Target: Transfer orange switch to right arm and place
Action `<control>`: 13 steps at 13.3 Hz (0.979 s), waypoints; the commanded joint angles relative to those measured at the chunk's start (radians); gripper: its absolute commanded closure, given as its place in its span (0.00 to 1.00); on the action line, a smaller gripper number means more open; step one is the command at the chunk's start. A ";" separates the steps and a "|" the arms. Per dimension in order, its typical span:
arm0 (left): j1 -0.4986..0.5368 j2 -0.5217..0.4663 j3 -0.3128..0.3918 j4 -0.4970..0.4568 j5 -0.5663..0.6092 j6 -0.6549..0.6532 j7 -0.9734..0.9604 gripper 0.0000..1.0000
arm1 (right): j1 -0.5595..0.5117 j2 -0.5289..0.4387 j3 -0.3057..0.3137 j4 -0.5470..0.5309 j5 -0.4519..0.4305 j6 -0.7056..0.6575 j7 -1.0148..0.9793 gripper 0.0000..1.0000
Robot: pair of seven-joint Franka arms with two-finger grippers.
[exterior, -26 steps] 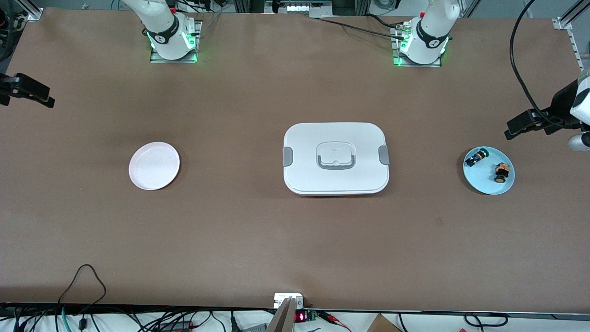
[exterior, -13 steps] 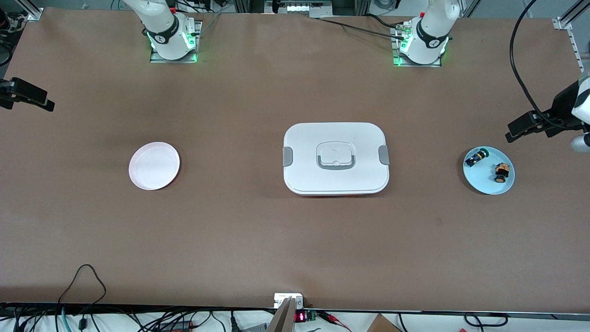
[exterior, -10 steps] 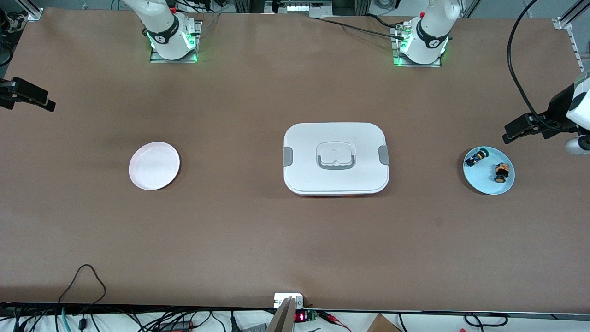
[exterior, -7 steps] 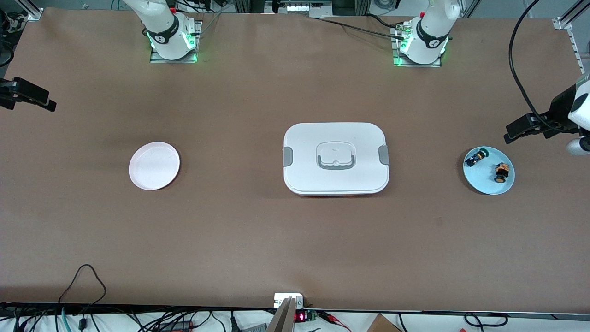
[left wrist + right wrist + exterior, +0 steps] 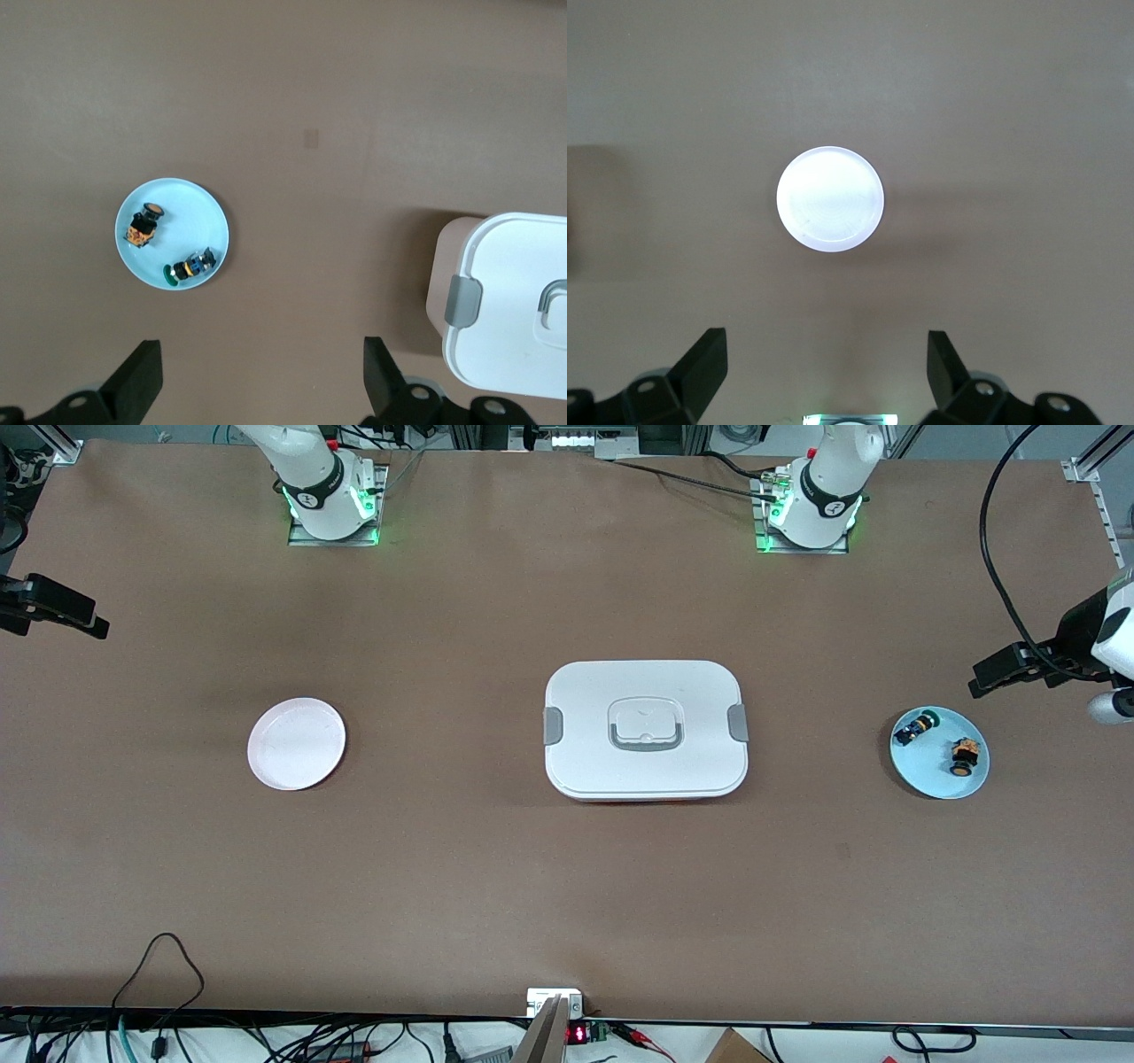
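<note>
On a blue plate (image 5: 932,772) toward the left arm's end of the brown table (image 5: 496,886), the orange switch (image 5: 964,755) lies beside a green-capped switch (image 5: 916,728), the two apart. The left gripper (image 5: 257,376) hangs in the air close by the plate, jaws spread wide and holding nothing; the left wrist view shows both switches (image 5: 142,227) (image 5: 188,267) on the plate (image 5: 197,212). At mid-table sits a closed white box (image 5: 646,730) with grey clips. Toward the right arm's end rests a white plate (image 5: 296,743). The right gripper (image 5: 824,367) waits over that end of the table, jaws likewise released and holding nothing, the white plate (image 5: 830,198) centred in its wrist view.
</note>
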 commanded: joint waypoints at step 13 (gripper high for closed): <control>0.153 -0.015 -0.001 -0.380 0.052 0.276 0.696 0.00 | 0.001 -0.014 0.002 -0.001 0.008 -0.009 -0.009 0.00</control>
